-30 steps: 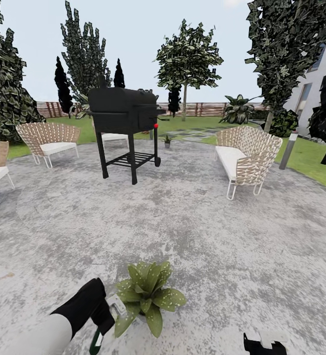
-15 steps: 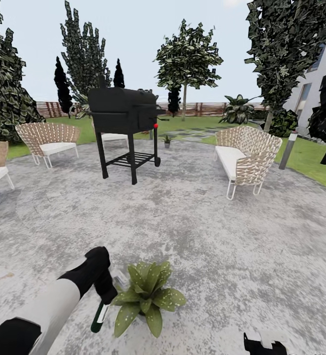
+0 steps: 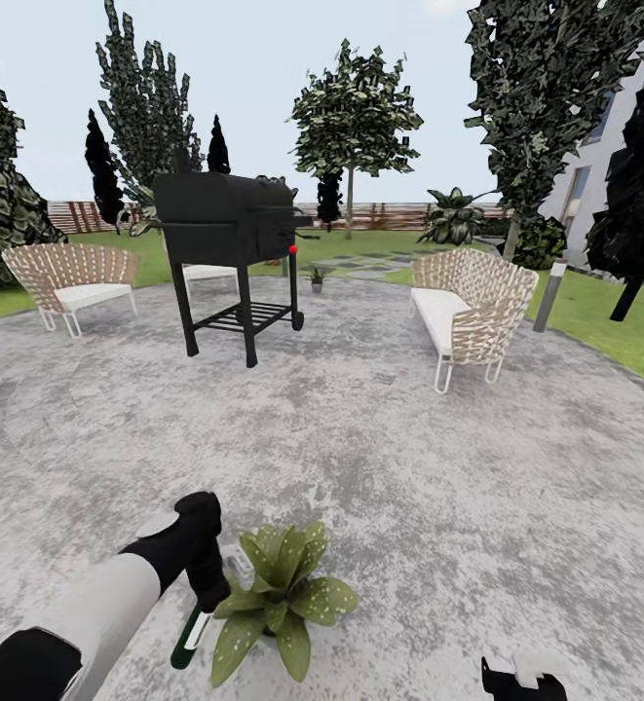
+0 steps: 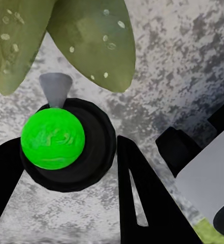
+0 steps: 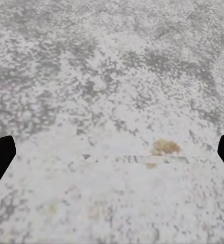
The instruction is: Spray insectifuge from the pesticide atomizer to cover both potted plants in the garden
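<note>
While the head view hides its top, the left wrist view shows the pesticide atomizer (image 4: 66,145) clamped in the left gripper (image 4: 63,168): bright green cap, grey nozzle beside speck-dotted potted plant (image 3: 281,596) leaves. Right gripper (image 5: 112,157) fingers spread wide over paving (image 5: 117,76).

Hiding most of the pesticide atomizer (image 3: 189,635) behind the left gripper (image 3: 208,584), leaving just a dark green stub showing. Masking the near potted plant's (image 3: 281,594) pot under its own leaves. Running off the head view's lower edge: the right gripper (image 3: 522,679). Sitting too small past the grill (image 3: 226,219) for detail: the far potted plant (image 3: 317,279).
</note>
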Robot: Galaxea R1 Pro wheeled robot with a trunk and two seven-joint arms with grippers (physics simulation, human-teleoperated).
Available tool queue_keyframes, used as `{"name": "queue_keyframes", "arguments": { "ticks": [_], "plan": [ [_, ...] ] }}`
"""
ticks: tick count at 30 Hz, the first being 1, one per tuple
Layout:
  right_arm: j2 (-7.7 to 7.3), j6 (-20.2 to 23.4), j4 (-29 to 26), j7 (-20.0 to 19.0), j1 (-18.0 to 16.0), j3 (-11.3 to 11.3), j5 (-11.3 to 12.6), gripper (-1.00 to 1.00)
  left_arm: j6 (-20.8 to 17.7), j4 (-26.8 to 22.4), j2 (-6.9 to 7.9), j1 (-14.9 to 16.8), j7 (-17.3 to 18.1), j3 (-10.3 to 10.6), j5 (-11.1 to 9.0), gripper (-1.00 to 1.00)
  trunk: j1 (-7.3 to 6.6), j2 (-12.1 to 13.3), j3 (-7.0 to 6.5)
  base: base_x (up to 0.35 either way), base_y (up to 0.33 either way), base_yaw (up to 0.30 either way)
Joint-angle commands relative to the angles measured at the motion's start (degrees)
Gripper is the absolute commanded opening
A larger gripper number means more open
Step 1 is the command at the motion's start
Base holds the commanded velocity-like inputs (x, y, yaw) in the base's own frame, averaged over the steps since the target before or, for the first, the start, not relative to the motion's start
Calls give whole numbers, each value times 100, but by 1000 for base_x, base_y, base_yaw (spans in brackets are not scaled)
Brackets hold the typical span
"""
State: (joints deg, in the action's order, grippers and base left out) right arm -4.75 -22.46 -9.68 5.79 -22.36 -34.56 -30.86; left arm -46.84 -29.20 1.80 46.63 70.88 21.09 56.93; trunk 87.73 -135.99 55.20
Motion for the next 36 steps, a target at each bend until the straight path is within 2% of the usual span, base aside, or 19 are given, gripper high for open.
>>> {"name": "queue_keyframes", "arguments": {
  "ticks": [1, 6, 8, 10, 19, 27, 31, 36],
  "plan": [
    [0, -22, 10, 27, -6, -28, -61, 100, -45, -9, 16, -1, 51, 108, 21, -100, -1, -2, 6, 3, 0, 0],
    [0, -22, 10, 27, -6, -26, -61, 100, -36, 1, 122, -10, 98, 177, 28, -100, -1, -2, 6, 0, 0, 0],
    [0, -22, 10, 27, -6, -26, -61, 100, -33, 2, 260, -12, 101, 177, 21, -100, -1, -2, 6, 0, 0, 0],
    [0, -22, 10, 27, -6, -25, -61, 100, -24, 2, 309, -13, 101, 177, 20, -100, -1, -2, 6, 0, 0, 0],
    [5, -29, 10, 27, -6, -27, -61, 100, -27, -7, 234, -14, 93, 135, 33, -100, -1, -2, 6, -5, 0, 38],
    [9, -30, 10, 27, -6, -28, -61, 100, -40, -11, 231, -14, 24, 133, -9, -100, -1, -2, 6, -283, 0, 111],
    [9, -30, 10, 27, -6, -26, -61, 100, -44, -15, 121, -14, 6, 125, -29, -100, -1, -2, 6, -291, -118, 1],
    [17, -30, 10, 27, -6, -25, -61, 100, -44, -42, 101, -14, -3, 106, -22, -100, -1, -2, 6, -37, -67, 0]
  ]
}}
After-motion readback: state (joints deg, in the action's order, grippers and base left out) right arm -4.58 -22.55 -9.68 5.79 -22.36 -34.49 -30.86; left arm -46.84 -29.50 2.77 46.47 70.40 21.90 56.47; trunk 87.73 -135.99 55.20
